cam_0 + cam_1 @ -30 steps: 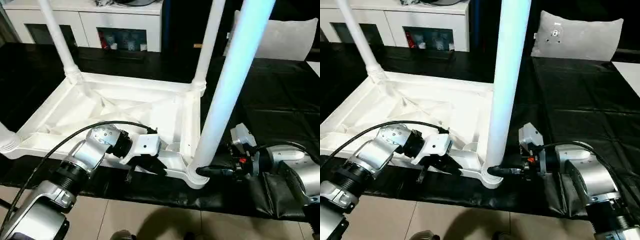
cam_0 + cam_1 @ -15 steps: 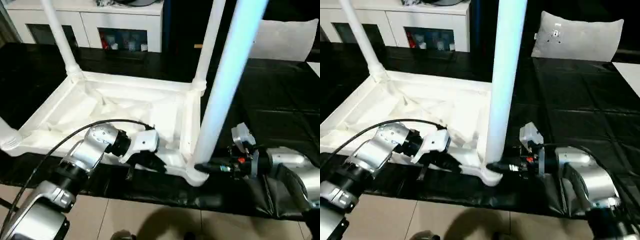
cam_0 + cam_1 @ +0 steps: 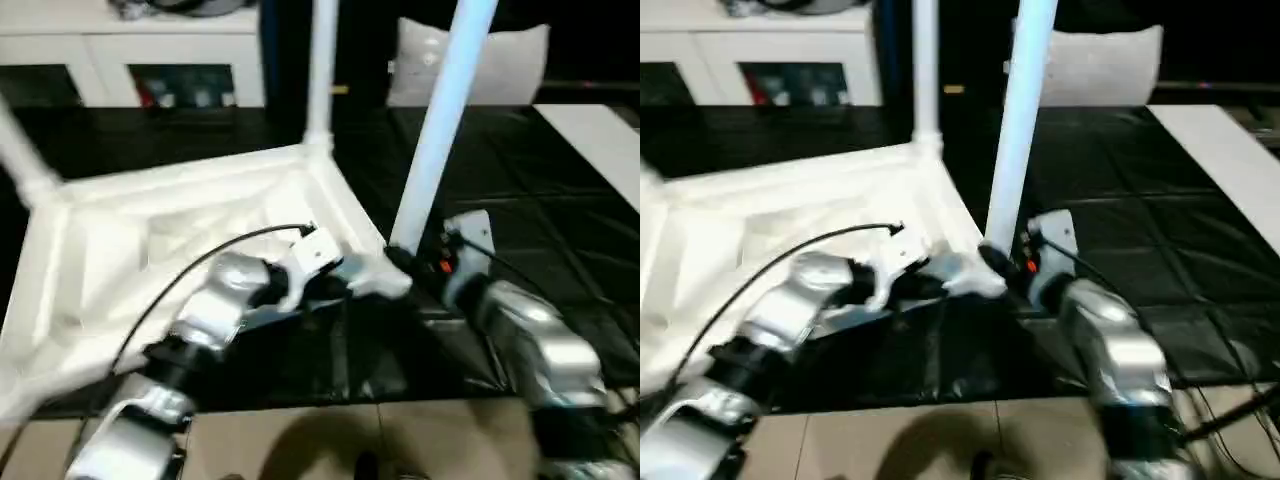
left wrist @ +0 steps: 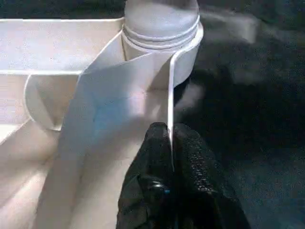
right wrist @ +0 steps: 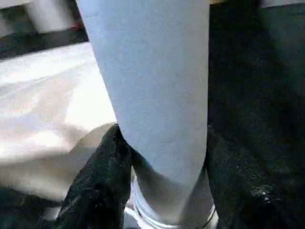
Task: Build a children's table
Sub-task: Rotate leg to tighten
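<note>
Table: white plastic ribbed tabletop [image 3: 170, 230] lay upside down on black-covered work surface [image 3: 520, 190].
Left gripper [image 4: 170, 143]: pinched shut on tabletop's thin rim.
Right gripper [image 5: 162, 157]: fingers clasped long tapered white tubular leg [image 3: 440, 120] above its socket.
Handling: probably light, stiff, slippery; grip rim and leg base.

white cabinet [image 3: 150, 50] and grey cushion [image 3: 500, 60] behind black work surface [image 3: 560, 200].

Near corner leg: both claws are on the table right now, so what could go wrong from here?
The right claw grips the near leg just above its socket; sideways pull could lever it loose. The left claw only pinches the thin rim of the tabletop, so it may slip. The near corner lies well in from the black work surface's edge but could still slide.
</note>
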Available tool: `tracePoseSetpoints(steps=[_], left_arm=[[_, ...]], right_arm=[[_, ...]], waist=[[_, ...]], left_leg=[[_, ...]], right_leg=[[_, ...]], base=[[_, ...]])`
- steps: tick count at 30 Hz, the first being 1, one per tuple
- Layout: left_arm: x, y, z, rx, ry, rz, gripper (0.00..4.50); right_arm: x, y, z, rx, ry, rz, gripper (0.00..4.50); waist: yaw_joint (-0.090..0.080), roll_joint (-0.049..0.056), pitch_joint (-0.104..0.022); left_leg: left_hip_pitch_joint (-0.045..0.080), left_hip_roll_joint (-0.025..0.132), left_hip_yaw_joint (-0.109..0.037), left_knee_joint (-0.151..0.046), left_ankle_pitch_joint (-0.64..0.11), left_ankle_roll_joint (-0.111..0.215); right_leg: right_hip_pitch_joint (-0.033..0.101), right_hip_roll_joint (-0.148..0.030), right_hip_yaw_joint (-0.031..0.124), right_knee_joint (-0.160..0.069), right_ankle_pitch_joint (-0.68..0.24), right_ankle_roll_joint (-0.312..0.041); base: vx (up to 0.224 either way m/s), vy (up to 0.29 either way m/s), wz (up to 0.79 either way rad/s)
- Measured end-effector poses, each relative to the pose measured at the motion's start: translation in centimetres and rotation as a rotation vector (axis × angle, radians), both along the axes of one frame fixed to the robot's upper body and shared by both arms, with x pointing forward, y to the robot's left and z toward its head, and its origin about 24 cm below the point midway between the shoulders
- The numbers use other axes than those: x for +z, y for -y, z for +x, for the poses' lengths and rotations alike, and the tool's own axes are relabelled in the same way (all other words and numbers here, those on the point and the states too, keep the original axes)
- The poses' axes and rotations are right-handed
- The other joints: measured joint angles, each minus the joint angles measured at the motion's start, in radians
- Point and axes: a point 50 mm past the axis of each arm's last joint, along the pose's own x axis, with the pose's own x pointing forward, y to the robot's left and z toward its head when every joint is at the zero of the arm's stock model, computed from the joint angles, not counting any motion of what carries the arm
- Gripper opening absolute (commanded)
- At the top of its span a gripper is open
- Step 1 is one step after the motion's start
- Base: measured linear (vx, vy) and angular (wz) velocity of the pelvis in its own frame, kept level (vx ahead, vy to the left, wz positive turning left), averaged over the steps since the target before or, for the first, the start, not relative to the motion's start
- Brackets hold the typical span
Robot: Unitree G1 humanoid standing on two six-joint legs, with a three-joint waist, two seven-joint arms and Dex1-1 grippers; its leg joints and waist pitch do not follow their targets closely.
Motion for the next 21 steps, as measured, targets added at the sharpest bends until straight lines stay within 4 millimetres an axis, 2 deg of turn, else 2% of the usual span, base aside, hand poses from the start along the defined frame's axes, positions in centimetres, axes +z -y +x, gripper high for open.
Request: tracePoseSetpoints(steps=[1,4,5,8,11,13,15,18,21], left_arm=[[0.0,0.4,0.1,0.034,0.005,-0.002,0.00],[0.2,1.4,0.2,0.070,0.022,-0.004,0.00],[0.1,1.5,0.2,0.073,0.020,-0.001,0.00],[0.2,1.5,0.2,0.077,0.025,0.000,0.00],[0.6,1.4,0.2,0.072,0.043,0.002,0.00],[0.7,1.3,0.2,0.066,0.052,0.004,0.00],[0.8,1.2,0.2,0.055,0.059,0.003,0.00],[0.7,0.6,0.1,-0.004,0.062,0.014,0.00],[0.7,-0.7,0.2,-0.046,0.069,0.039,0.00]], right_arm=[[0.0,-0.3,0.5,-0.037,0.006,0.002,2.49],[0.2,-0.9,1.2,-0.106,0.023,0.044,2.63],[0.1,-1.0,1.3,-0.120,0.021,0.054,2.88],[0.2,-1.2,1.3,-0.119,0.037,0.062,3.20],[0.3,-1.0,1.1,-0.079,0.076,0.036,3.33],[0.3,-0.7,0.9,-0.046,0.099,0.017,3.63],[0.3,-0.4,0.7,-0.022,0.112,0.011,3.71],[0.1,1.8,-0.6,0.079,0.136,-0.038,4.04],[0.1,3.4,-1.6,0.200,0.138,-0.077,4.23]], waist=[[-0.005,0.000,0.000],[-0.011,0.000,0.000],[-0.011,0.000,0.000],[0.002,-0.001,0.000],[0.025,-0.001,0.000],[0.038,-0.001,0.000],[0.048,-0.001,0.000],[0.066,-0.001,0.000],[0.073,-0.001,0.000]], left_leg=[[0.001,-0.001,0.001,0.000,0.000,0.001],[0.001,-0.006,0.004,-0.003,-0.002,0.003],[0.001,-0.007,0.005,-0.005,-0.002,0.003],[-0.004,-0.012,0.004,-0.007,-0.003,0.004],[-0.008,-0.013,0.004,-0.009,-0.003,0.004],[-0.010,-0.013,0.004,-0.012,-0.002,0.004],[-0.012,-0.012,0.005,-0.012,-0.002,0.005],[-0.013,-0.012,0.006,-0.012,-0.002,0.005],[-0.010,-0.012,0.009,-0.010,-0.002,0.005]], right_leg=[[0.000,-0.001,0.001,0.001,0.000,0.000],[-0.001,-0.002,0.001,0.002,0.001,-0.001],[-0.001,-0.002,0.002,0.002,0.005,-0.002],[-0.006,-0.005,0.007,0.012,0.022,-0.007],[-0.020,-0.006,0.009,0.029,0.021,-0.007],[-0.027,-0.006,0.010,0.038,0.015,-0.009],[-0.032,-0.004,0.011,0.040,0.015,-0.010],[-0.033,-0.004,0.013,0.040,0.015,-0.010],[-0.033,-0.002,0.019,0.040,0.016,-0.011]], base=[[0.000,0.000,0.00],[0.000,0.000,0.00],[0.000,0.000,0.00],[0.000,0.000,0.00],[0.000,0.000,0.00],[0.023,-0.029,0.00],[0.000,0.000,0.00],[0.000,0.000,0.00],[0.000,0.000,0.00]])
